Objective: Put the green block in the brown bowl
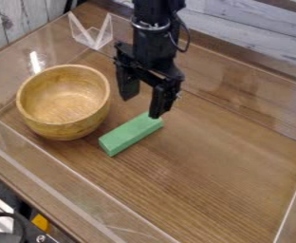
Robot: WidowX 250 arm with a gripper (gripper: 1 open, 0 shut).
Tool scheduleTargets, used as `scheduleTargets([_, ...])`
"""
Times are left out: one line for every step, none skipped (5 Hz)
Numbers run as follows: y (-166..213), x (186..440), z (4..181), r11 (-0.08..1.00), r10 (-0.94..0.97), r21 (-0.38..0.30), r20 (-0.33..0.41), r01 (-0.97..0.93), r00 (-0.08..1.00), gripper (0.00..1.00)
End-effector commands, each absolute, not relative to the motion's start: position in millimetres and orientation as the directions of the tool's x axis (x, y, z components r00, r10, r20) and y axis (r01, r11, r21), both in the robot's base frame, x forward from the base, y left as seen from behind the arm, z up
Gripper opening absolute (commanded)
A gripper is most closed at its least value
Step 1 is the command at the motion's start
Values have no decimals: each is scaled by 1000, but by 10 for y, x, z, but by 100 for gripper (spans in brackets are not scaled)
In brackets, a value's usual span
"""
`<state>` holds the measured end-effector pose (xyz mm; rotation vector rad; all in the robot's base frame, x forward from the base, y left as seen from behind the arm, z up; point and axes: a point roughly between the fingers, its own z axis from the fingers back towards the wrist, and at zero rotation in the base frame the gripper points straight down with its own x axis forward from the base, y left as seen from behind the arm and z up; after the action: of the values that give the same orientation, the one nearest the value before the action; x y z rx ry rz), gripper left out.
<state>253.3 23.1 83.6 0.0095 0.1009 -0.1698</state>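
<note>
The green block (128, 135) lies flat on the wooden table, its long axis running from lower left to upper right. Left of it stands the brown bowl (64, 101), round, glossy and empty. My black gripper (143, 98) points straight down with its two fingers spread open and nothing between them. It hangs just above and behind the block's upper right end, to the right of the bowl. One fingertip (159, 106) sits close over that end of the block.
Clear acrylic walls (90, 30) ring the wooden table (227, 142), with a low clear edge along the front left. A pale plank wall stands behind. Bare tabletop stretches to the right of the block.
</note>
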Motion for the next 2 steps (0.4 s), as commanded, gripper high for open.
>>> scheduleTargets([198,2578,916,978,-208,21,-54,209,977,100])
scheduleTargets([185,2575,817,980,-196,21,-60,198,979,100])
